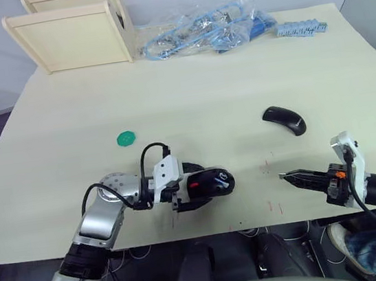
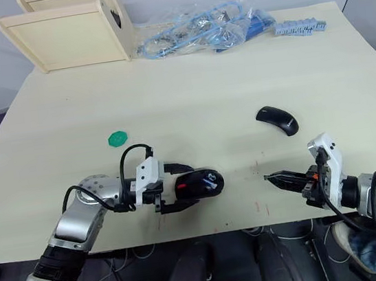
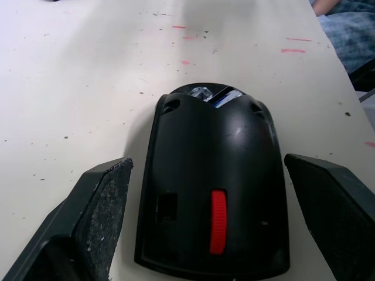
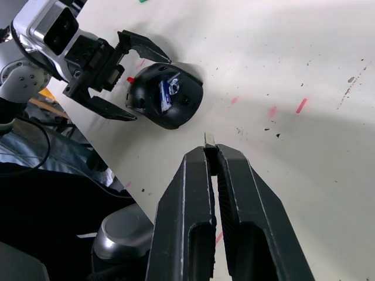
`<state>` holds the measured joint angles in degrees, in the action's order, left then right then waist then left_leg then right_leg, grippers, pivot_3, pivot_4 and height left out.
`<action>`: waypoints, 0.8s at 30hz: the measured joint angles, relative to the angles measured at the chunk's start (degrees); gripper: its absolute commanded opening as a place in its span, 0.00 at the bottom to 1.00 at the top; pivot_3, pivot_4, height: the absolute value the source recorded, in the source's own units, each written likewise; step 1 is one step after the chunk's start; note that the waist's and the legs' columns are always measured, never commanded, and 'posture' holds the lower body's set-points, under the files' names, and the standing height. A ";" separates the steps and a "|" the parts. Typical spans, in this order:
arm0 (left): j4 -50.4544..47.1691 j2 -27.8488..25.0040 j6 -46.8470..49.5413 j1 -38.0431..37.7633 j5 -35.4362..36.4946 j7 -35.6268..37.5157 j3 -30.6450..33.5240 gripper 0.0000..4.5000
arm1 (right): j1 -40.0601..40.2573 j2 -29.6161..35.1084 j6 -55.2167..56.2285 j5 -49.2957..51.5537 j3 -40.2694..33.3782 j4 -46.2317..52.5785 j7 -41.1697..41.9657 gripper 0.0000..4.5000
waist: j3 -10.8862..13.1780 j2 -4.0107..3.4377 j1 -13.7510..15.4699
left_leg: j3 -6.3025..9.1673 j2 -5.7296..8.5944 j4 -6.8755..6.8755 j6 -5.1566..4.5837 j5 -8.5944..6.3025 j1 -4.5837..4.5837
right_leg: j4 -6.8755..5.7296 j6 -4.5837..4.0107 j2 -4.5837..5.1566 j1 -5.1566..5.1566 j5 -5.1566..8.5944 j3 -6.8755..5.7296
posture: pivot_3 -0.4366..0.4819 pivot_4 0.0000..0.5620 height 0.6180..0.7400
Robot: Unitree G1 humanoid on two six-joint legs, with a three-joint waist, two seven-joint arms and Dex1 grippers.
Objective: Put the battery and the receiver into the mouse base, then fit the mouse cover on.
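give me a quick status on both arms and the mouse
Left gripper open, jaws either side of black oval mouse base, blue battery seated. Right gripper shut on small silver receiver. Glossy black cover lies apart.

Bright, even overhead light; soft shadows, sharp focus.

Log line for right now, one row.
left gripper: open around mouse base | right gripper: shut on receiver | battery: in base | mouse cover: off

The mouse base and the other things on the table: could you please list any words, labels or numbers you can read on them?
No text can be read anywhere.
The blue battery in the mouse base: white marks, too small to read.
Mouse cover: plain black, no marking.
Green disc: no lettering can be made out.
Table: red pen marks, not letters.
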<state>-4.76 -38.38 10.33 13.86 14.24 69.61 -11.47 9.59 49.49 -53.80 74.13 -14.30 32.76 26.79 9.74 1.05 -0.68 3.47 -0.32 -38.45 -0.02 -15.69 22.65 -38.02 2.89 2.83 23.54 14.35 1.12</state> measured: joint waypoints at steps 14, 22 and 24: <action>1.08 0.62 -1.08 0.99 -1.11 0.28 -0.58 0.98 | 0.00 -0.37 -0.01 0.38 0.00 0.48 -0.98 0.00 | 0.00 0.00 0.01 | 0.00 0.00 0.00 0.00 0.00 0.00 | 0.00 0.00 0.00 0.00 0.00 0.00 | 0.48 0.27 1.00; 1.21 0.88 -1.14 1.63 -1.25 0.61 -0.84 0.65 | -0.43 -0.41 -0.08 0.39 0.01 0.48 -1.10 0.00 | -0.01 0.00 -0.01 | 0.00 0.00 -0.01 0.00 0.00 0.00 | -0.01 0.00 0.00 0.00 0.00 0.00 | 0.48 0.27 1.00; 1.21 0.89 -1.17 1.63 -1.29 0.60 -0.86 0.65 | -0.57 -0.42 -0.09 0.39 0.01 0.48 -1.14 0.00 | -0.01 0.00 -0.01 | 0.00 0.00 -0.01 0.00 0.00 0.00 | -0.01 0.00 0.00 0.00 0.00 0.00 | 0.48 0.27 1.00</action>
<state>-3.55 -37.49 9.15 15.48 12.95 70.22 -12.32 9.03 49.07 -53.89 74.52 -14.29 33.25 25.65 9.73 1.05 -0.69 3.48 -0.32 -38.46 -0.02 -15.69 22.65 -38.03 2.89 2.82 23.53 14.35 1.12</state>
